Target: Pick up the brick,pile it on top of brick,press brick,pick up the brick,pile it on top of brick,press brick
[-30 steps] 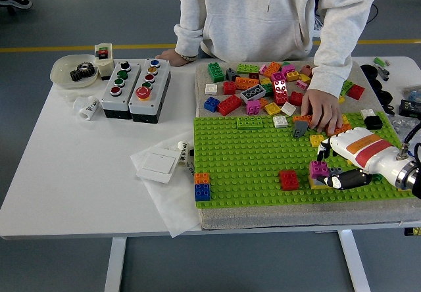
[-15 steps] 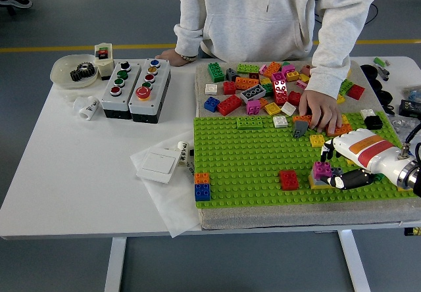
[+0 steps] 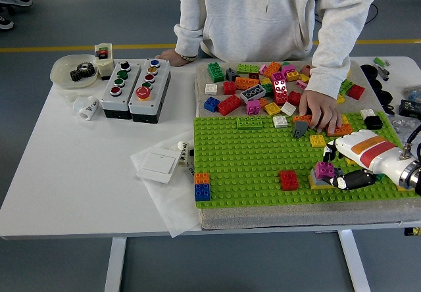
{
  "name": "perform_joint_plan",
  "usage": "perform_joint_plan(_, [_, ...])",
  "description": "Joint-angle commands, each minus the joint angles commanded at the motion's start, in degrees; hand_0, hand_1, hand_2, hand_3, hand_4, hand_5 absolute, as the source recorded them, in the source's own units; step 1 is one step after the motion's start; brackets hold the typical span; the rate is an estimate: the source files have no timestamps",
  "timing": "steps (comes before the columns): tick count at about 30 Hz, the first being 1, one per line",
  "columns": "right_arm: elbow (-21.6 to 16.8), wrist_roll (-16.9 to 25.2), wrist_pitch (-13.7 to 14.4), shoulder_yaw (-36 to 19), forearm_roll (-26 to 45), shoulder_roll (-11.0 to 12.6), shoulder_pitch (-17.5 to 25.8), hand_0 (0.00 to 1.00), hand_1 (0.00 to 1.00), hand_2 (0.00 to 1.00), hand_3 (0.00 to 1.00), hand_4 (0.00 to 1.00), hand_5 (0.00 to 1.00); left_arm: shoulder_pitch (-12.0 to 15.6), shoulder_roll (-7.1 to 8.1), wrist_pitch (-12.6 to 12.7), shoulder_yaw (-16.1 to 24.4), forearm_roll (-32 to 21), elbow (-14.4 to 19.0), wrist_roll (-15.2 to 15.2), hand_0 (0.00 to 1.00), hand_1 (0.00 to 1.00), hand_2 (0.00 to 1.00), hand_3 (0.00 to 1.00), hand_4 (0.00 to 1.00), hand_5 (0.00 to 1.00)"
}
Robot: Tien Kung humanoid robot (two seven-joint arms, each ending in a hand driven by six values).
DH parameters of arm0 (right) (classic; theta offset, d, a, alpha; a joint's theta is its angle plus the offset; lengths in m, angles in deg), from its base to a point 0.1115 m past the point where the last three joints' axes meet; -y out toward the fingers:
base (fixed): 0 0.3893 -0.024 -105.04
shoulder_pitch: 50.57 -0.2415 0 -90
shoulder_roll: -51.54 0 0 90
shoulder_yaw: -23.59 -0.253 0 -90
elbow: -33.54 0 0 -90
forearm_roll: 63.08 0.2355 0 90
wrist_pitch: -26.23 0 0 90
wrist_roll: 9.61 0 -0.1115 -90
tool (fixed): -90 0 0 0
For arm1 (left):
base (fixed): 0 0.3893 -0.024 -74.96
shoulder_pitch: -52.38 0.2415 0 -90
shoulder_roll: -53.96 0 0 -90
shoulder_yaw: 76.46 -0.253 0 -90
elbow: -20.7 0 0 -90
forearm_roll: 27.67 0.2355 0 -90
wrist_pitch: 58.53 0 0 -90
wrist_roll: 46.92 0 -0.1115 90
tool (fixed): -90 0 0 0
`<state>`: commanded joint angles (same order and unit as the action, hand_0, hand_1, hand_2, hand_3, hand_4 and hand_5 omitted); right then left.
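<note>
Green baseplate [image 3: 250, 160]: right hand [image 3: 339, 170] grips magenta brick [image 3: 323, 170] near its front edge.

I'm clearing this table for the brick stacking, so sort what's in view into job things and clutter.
Job:
- right hand, fingers around the magenta brick
- yellow brick beneath it
- green baseplate
- red brick, orange-on-blue stack
- loose brick pile, where the person's hand rests

Lying about:
- button boxes
- bowl of gears
- white switch
</note>
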<state>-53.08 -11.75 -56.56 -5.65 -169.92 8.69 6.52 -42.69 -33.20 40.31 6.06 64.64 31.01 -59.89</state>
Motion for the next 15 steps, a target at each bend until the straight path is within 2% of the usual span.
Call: perform_joint_plan(15, [0.3, 0.0, -1.3, -0.2, -0.4, -0.1, -0.1, 0.526, 0.534, 0.569, 0.492, 0.775, 0.375, 0.0, 0.05, 0.0, 0.0, 0.1, 0.0, 0.0, 0.769, 0.797, 0.835, 0.622, 0.648, 0.675])
